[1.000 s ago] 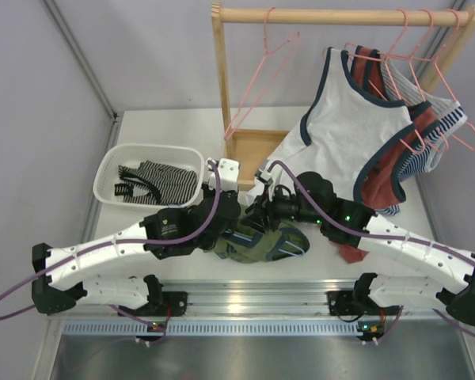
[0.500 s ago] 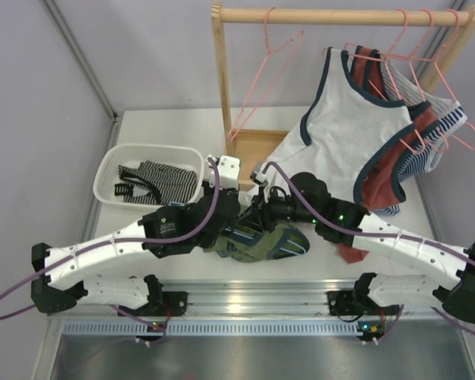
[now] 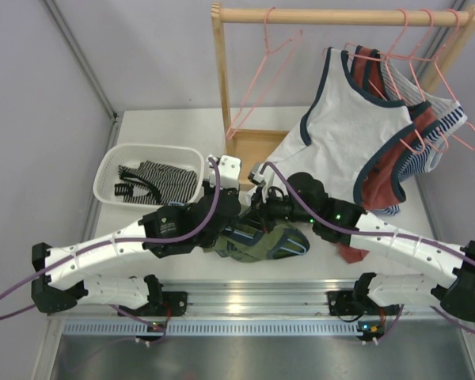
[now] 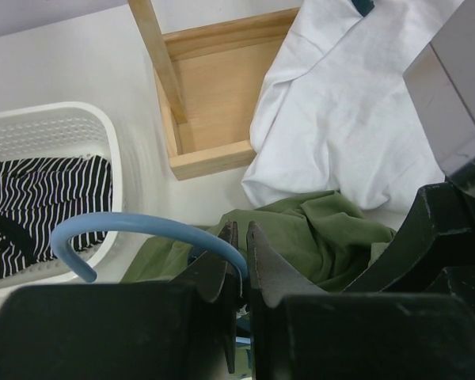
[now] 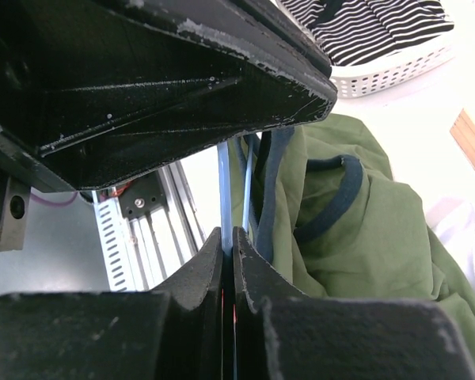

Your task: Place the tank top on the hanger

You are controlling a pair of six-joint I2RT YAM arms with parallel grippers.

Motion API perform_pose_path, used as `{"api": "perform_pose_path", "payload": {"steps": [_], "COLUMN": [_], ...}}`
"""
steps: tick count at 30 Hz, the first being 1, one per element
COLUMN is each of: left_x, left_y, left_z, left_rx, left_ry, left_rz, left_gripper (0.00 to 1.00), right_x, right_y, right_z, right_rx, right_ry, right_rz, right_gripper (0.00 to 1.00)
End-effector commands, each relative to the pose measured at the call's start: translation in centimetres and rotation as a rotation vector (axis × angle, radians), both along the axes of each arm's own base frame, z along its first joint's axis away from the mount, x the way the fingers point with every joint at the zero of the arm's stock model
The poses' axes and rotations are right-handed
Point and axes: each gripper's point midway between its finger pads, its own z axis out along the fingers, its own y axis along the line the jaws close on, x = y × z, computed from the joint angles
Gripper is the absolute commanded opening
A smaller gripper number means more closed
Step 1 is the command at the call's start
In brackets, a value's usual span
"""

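The olive-green tank top (image 3: 263, 244) lies bunched near the table's front edge between both arms; it also shows in the left wrist view (image 4: 317, 237) and the right wrist view (image 5: 364, 237). The light-blue wire hanger (image 4: 134, 229) has its hook curving left from my left gripper (image 4: 239, 237), which is shut on the wire. My right gripper (image 5: 228, 237) is shut on a straight stretch of the hanger (image 5: 224, 186), beside the top's navy trim. In the top view both grippers (image 3: 245, 226) meet over the top, and the hanger is partly hidden there.
A white basket (image 3: 115, 170) with a striped garment stands at the left. A wooden rack (image 3: 222, 87) holds pink hangers (image 3: 261, 75) and a white navy-trimmed top (image 3: 356, 127) with other clothes. Its wooden base (image 4: 214, 103) lies just beyond the tank top.
The right arm has shifted slightly left toward the left gripper. The tank top has hardly changed beneath them. The left arm is nearly still.
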Motion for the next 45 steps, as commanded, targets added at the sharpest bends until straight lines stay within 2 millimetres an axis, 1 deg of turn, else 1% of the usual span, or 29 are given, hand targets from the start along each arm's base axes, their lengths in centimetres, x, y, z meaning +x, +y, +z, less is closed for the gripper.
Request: {"api": "perform_pose_path", "payload": {"steps": [1, 3, 4, 7, 8, 9, 11, 12, 13, 15, 16, 17, 18, 19, 20, 21, 22, 24, 25, 29, 30, 31, 32, 33, 34, 37, 42, 43, 45], "left_x": [0.2, 0.2, 0.2, 0.2, 0.2, 0.2, 0.0, -0.1, -0.2, -0.5, -0.7, -1.0, -1.1, -1.2, -1.3, -1.5, -1.5, -1.9, -2.0, -2.0, -1.9, -1.8, -1.8, -1.8, -1.7, -1.7, -1.6, -1.7, -1.7], "left_y": [-0.2, -0.2, -0.1, 0.0, 0.1, 0.1, 0.0, 0.0, 0.0, -0.2, -0.1, -0.3, 0.0, 0.2, 0.2, 0.4, 0.6, 0.8, 0.9, 1.7, 2.0, 2.3, 2.6, 2.8, 3.3, 3.9, 4.5, 4.5, 4.4], "left_z": [2.2, 2.3, 2.4, 3.1, 3.2, 3.4, 3.8, 4.3, 4.5, 4.9, 5.7, 6.1, 6.7, 7.4, 8.0, 8.6, 9.5, 10.9, 11.7, 13.8, 14.1, 14.9, 15.2, 15.6, 16.3, 17.2, 17.6, 17.7, 17.9], "left_rx": [-0.044, -0.043, -0.042, -0.058, -0.062, -0.070, -0.090, -0.108, -0.117, -0.134, -0.158, -0.171, -0.190, -0.205, -0.223, -0.241, -0.256, -0.292, -0.303, -0.331, -0.316, -0.320, -0.318, -0.320, -0.327, -0.340, -0.346, -0.350, -0.358], "left_ry": [-0.033, -0.036, -0.037, -0.045, -0.047, -0.048, -0.048, -0.055, -0.056, -0.058, -0.070, -0.071, -0.080, -0.089, -0.096, -0.103, -0.114, -0.127, -0.140, -0.181, -0.194, -0.207, -0.216, -0.223, -0.235, -0.245, -0.250, -0.249, -0.249], "left_rz": [0.003, 0.005, 0.004, 0.005, 0.006, 0.006, -0.010, -0.019, -0.028, -0.055, -0.069, -0.087, -0.094, -0.099, -0.107, -0.113, -0.119, -0.138, -0.147, -0.149, -0.140, -0.132, -0.126, -0.123, -0.112, -0.096, -0.075, -0.075, -0.080], "left_gripper": [0.05, 0.18, 0.28, 0.39, 0.54, 0.59, 0.61, 0.61, 0.61, 0.62, 0.62, 0.66, 0.67, 0.71, 0.71, 0.72, 0.77, 0.77, 0.77, 0.77, 0.77, 0.77, 0.77, 0.77, 0.77, 0.77, 0.76, 0.76, 0.76], "right_x": [0.1, 0.0, 0.0, 0.2, 0.4, 0.3, 0.5, 0.6, 0.6, 0.9, 0.9, 1.1, 1.2, 1.2, 1.3, 1.3, 1.3, 1.5, 1.4, 1.6, 1.8, 1.9, 2.5, 2.4, 2.4, 2.6, 3.2, 3.1, 3.8], "right_y": [0.7, 0.6, 0.5, 0.0, -0.1, 0.0, -0.1, -0.1, -0.2, -0.5, -0.8, -1.1, -1.3, -1.6, -1.9, -2.3, -2.5, -3.0, -3.5, -4.9, -5.6, -6.2, -6.9, -7.5, -8.1, -9.5, -11.3, -11.7, -12.8], "right_z": [1.3, 1.7, 1.7, 2.2, 2.4, 2.7, 2.5, 3.4, 3.1, 3.3, 3.5, 3.6, 3.8, 4.3, 4.5, 5.1, 5.2, 5.7, 6.3, 7.9, 8.8, 9.6, 10.1, 10.3, 11.9, 13.4, 14.2, 15.0, 14.6], "right_rx": [0.056, 0.071, 0.074, 0.090, 0.097, 0.114, 0.132, 0.169, 0.172, 0.193, 0.209, 0.218, 0.225, 0.244, 0.253, 0.271, 0.278, 0.292, 0.312, 0.365, 0.386, 0.403, 0.408, 0.395, 0.409, 0.382, 0.349, 0.361, 0.327], "right_ry": [-0.046, -0.058, -0.056, -0.063, -0.064, -0.064, -0.046, -0.056, -0.052, -0.050, -0.053, -0.052, -0.053, -0.060, -0.058, -0.066, -0.066, -0.072, -0.076, -0.085, -0.094, -0.097, -0.105, -0.100, -0.108, -0.105, -0.058, -0.051, -0.035], "right_rz": [0.006, -0.003, -0.009, -0.040, -0.055, -0.056, -0.079, -0.087, -0.096, -0.130, -0.142, -0.161, -0.173, -0.184, -0.200, -0.212, -0.220, -0.250, -0.259, -0.305, -0.327, -0.349, -0.386, -0.397, -0.405, -0.441, -0.529, -0.541, -0.607], "right_gripper": [0.00, 0.00, 0.00, 0.00, 0.00, 0.00, 0.00, 0.00, 0.00, 0.00, 0.00, 0.00, 0.00, 0.00, 0.00, 0.00, 0.00, 0.00, 0.00, 0.00, 0.00, 0.00, 0.00, 0.00, 0.00, 0.00, 0.00, 0.00, 0.00]}}
